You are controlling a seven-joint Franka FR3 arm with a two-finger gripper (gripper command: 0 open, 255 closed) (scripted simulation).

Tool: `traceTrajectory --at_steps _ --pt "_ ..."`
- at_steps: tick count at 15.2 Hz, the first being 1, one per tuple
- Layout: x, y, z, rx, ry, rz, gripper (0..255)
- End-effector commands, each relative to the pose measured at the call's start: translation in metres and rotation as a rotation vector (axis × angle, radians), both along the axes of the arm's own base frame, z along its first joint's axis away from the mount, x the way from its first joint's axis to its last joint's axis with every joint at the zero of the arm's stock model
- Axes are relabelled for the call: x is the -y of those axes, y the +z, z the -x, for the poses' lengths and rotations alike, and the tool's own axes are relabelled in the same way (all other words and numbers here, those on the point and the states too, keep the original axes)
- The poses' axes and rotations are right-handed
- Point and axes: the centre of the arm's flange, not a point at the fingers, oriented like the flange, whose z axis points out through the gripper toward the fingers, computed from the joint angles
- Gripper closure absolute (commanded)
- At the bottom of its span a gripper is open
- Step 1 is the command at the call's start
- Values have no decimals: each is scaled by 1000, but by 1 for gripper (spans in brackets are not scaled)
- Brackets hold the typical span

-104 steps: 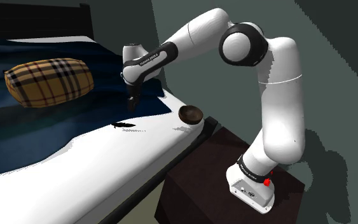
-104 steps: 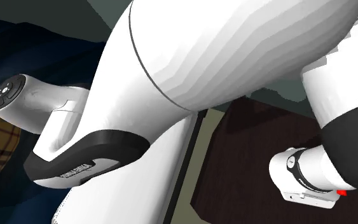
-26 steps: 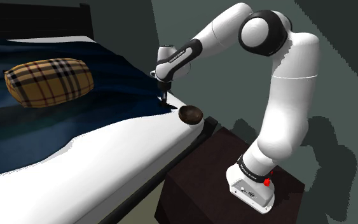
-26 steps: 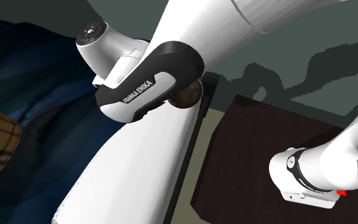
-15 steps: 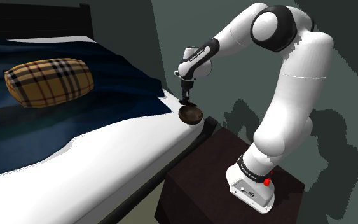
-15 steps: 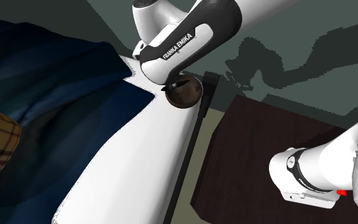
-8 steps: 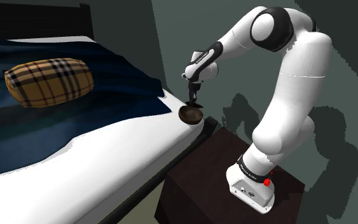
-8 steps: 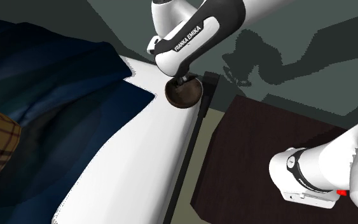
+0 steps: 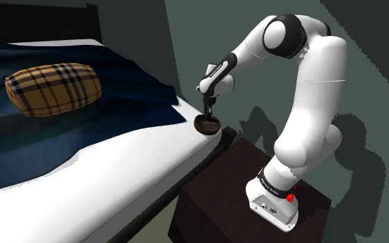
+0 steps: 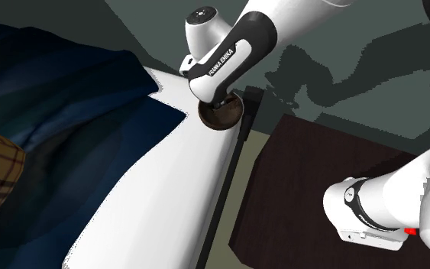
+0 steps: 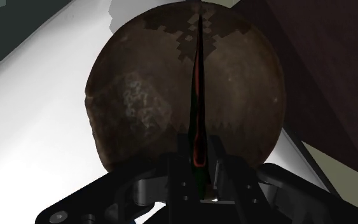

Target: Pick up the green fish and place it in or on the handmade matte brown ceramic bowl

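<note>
Now nearer than half a second ago, the end effector (image 9: pixel 210 111) hangs just above the brown bowl (image 9: pixel 207 126) at the edge of the bed (image 9: pixel 117 172), centre frame. It is clenched on the thin fish (image 11: pixel 198 137), held edge-on over the bowl's hollow, so release looks next.

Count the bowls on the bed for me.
1. The brown bowl sits at the corner of the bed nearest the stand, right under the gripper, which holds the fish over it. The arm hides a little of the bed, so another could be hidden.
</note>
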Motion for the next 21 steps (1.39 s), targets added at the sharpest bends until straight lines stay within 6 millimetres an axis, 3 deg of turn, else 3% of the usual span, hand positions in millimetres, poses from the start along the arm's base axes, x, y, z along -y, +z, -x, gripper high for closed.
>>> traceTrajectory --at_steps 1,9,10,15,19,21 --pt "0 -10 -1 0 0 0 255" --pt "0 -13 -1 0 0 0 255" --pt "0 -13 -1 0 0 0 0" --pt "0 -13 -1 0 0 0 0" --pt "-1 37 -6 0 0 0 0" --pt "-1 37 -6 0 0 0 0"
